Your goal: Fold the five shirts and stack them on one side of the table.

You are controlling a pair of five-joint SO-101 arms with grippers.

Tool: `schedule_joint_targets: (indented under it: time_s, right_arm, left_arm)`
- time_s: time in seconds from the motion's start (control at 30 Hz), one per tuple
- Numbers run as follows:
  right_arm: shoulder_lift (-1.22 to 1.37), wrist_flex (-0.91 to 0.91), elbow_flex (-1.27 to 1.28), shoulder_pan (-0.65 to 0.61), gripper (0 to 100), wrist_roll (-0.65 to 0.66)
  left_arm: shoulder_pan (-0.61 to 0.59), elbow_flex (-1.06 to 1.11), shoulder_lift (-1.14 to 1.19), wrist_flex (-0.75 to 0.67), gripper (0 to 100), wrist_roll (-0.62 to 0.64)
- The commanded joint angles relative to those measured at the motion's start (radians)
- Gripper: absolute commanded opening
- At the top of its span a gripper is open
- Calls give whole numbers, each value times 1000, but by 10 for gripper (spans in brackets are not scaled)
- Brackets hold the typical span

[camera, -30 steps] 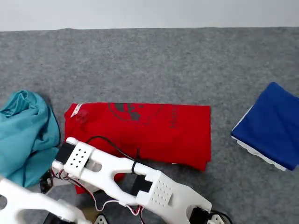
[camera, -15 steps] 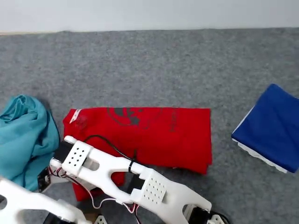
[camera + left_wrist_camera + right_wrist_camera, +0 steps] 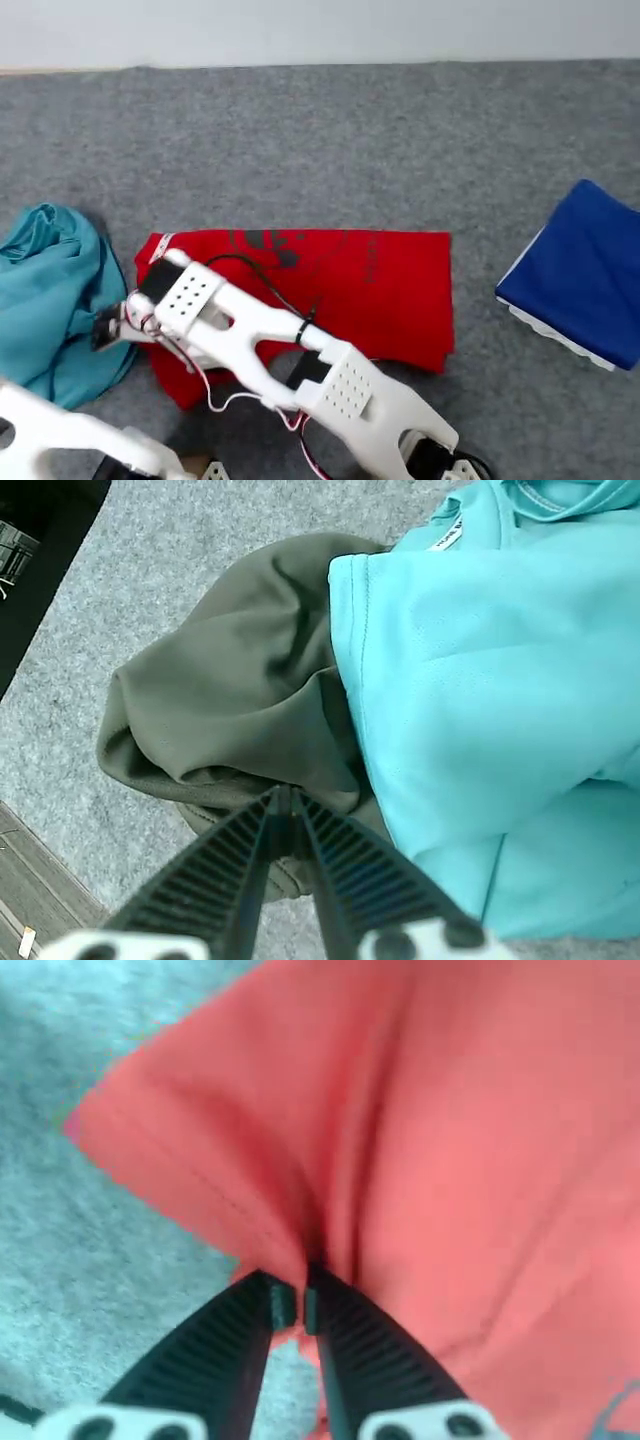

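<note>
Where the red shirt (image 3: 380,290) lies folded into a long band across the middle of the grey felt table (image 3: 350,140), the right gripper (image 3: 297,1295) sits at the band's left end.

Right gripper state: the fingers are closed onto a pinched ridge of red fabric. In the right wrist view the cloth bunches into creases that run up from the fingertips. In the high view, the corner of the red shirt nearest the arms at that end juts out past the rest of the near edge.

Markings on the red shirt:
- A white neck tag (image 3: 162,245) sits at the far left corner.
- A dark print (image 3: 265,242) lies along the far edge and is cut off by the fold.
- A fainter line of print (image 3: 372,255) runs nearer the right end.
- None of this print is large enough to read.

The teal shirt (image 3: 50,290) lies crumpled at the table's left edge, just beside the red shirt. In the left wrist view it overlaps an olive shirt (image 3: 230,690), which is bunched up beside it and partly under it. A white neck label (image 3: 447,530) shows inside the teal collar. Its print is too small to read.

Left gripper (image 3: 285,805) state: the fingers are closed together, with the tips over the near edge of the olive shirt. No cloth is caught between them.

The blue shirt (image 3: 585,270) lies folded at the table's right edge, well apart from the red shirt. A white layer (image 3: 540,325) shows beneath its near edge.
</note>
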Motion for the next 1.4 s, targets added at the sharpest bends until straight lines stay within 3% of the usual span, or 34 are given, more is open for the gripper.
schedule_joint_targets:
  time_s: [0.0,0.37,0.9,1.1,1.37]
  right_arm:
    - [-91,-31,-38,45,10,-40]
    - [-104,-183,-38,148,10,-127]
    - [-85,-245,-32,242,13,-135]
    - [-10,-268,-37,298,110,-146]
    - [1,-176,-201,329,173,-307]
  left_arm:
    - [3,-5,-21,-20,8,11]
    - [5,-4,-20,-21,8,11]
    - [5,-4,-20,-20,8,11]
    - [5,-4,-21,-20,8,9]
    - [5,-4,-21,-18,8,9]
